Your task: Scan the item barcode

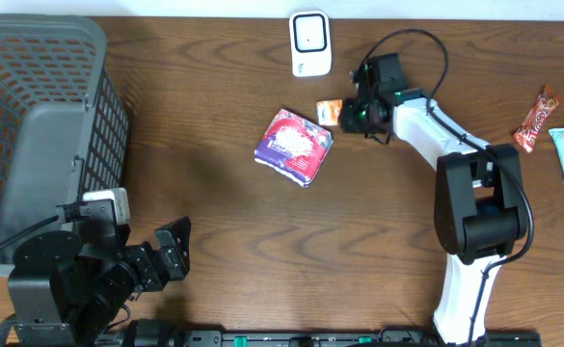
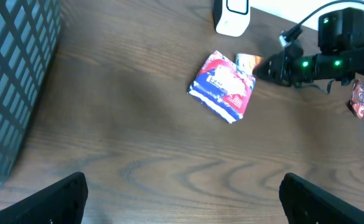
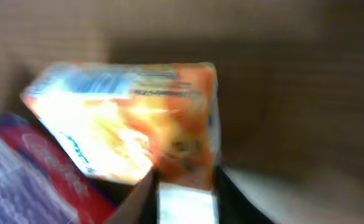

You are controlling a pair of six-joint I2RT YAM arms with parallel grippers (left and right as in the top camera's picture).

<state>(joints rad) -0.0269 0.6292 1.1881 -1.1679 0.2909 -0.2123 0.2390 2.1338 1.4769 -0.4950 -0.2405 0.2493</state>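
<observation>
The right gripper (image 1: 344, 115) has its jaws clamped on the edge of the orange packet (image 1: 328, 112), near the scanner (image 1: 310, 43), a hold judged suited to presenting its barcode. The left gripper (image 1: 177, 253) waits by the basket (image 1: 31, 58), jaws wide apart.

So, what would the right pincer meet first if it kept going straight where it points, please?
The orange snack packet, right at the right pincer; depth is blurred, but the red-and-purple pouch seems next behind it.

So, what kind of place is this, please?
Probably a mock shop checkout on a wooden table: a white barcode scanner stands at the far edge, a grey shopping basket sits at one side, and snack packets lie around.
</observation>
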